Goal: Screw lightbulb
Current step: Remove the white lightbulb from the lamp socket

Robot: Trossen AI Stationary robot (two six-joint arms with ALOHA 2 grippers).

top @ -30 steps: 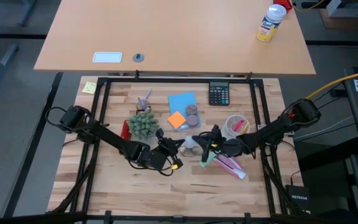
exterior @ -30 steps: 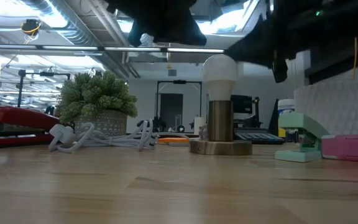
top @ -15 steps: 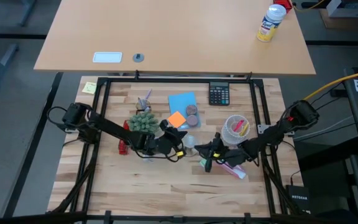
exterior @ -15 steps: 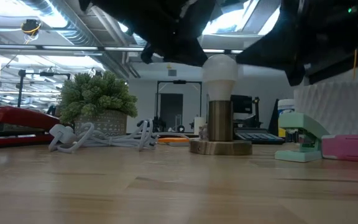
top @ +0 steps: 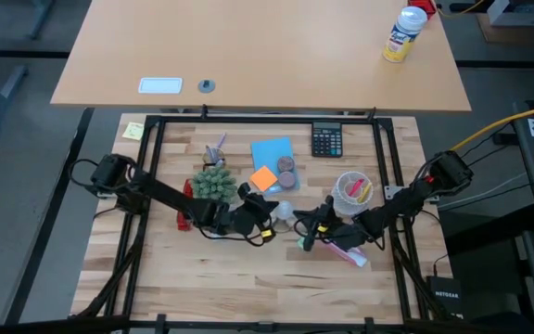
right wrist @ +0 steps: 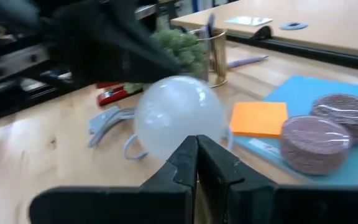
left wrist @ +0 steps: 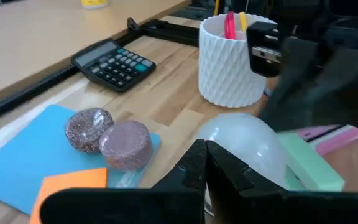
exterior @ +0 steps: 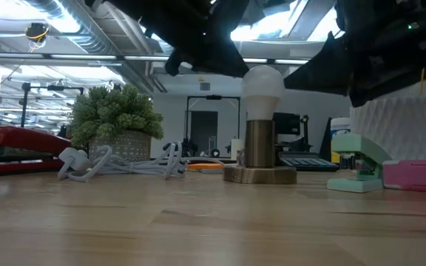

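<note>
Your left claw (top: 269, 221) is clenched with nothing in it, its tips just beside the lightbulb (top: 284, 212) — your right claw (top: 306, 225) is clenched and empty too, closing in on the bulb from the opposite side. The bulb stands upright between the two claws, its white globe (exterior: 262, 81) on top of a brass socket on a round metal base (exterior: 260, 174) that rests on the surface (top: 248, 278). From your left wrist, past the globe (left wrist: 244, 144), you see two round brown discs (left wrist: 110, 137) on a blue pad (left wrist: 17, 163), then a white cup of pens (left wrist: 235, 59) and a calculator (left wrist: 112, 63) farther off. From your right wrist, beyond the globe (right wrist: 179, 117), lie an orange note (right wrist: 258, 118), a looped white cord (right wrist: 107, 124), a red stapler (right wrist: 114, 95) and a small green plant (right wrist: 178, 46).
</note>
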